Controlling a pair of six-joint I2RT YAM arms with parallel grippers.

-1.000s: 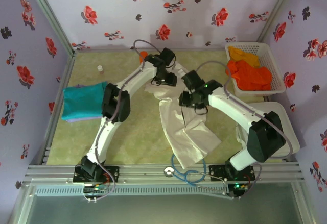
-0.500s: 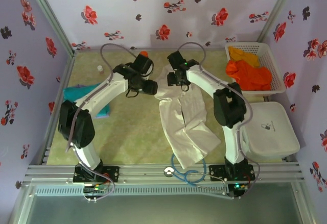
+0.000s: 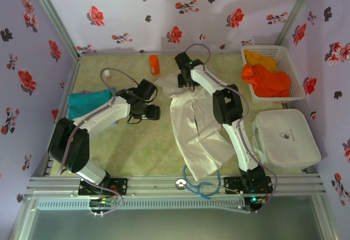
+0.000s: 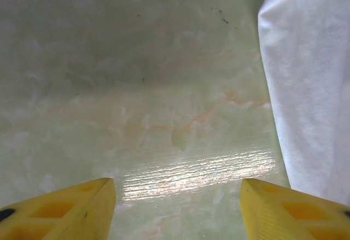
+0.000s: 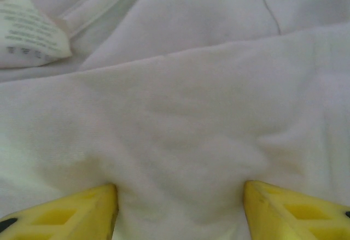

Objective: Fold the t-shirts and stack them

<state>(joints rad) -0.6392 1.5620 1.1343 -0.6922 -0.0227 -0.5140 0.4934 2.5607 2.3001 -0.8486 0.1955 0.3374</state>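
A second ago both arms were bent in over the middle of the white t-shirt (image 3: 197, 136). Since then they have parted. The left end effector (image 3: 152, 112) has let go of the cloth and pulled back. It now hangs over bare bench (image 3: 142, 147) with its fingers (image 4: 71, 210) partly open and nothing between them. In the left wrist view only the shirt's left edge (image 4: 311, 87) lies just to its right, not touching either finger.

The right end effector (image 3: 186, 81) has travelled to the far end of the garment. It sits low over the collar area, and its fingers (image 5: 290, 210) are apart with white cloth (image 5: 180, 120) directly beneath and between them. The care label (image 5: 33, 32) lies ahead of it and to its left. It is open and not gripping. Whether the tips press into the cloth I cannot tell.

The shirt stretches from under the right end effector back towards the arm bases as a long, narrow, slightly slanted strip. This suggests a lengthwise fold is in place and a crosswise fold is still due. That fold probably starts at the collar end.

The teal t-shirt (image 3: 85, 102) lies well to the left of the left end effector. The orange t-shirts (image 3: 265, 78) wait in the basket (image 3: 273, 48), well to the right of the right one, so most of the stacking remains.
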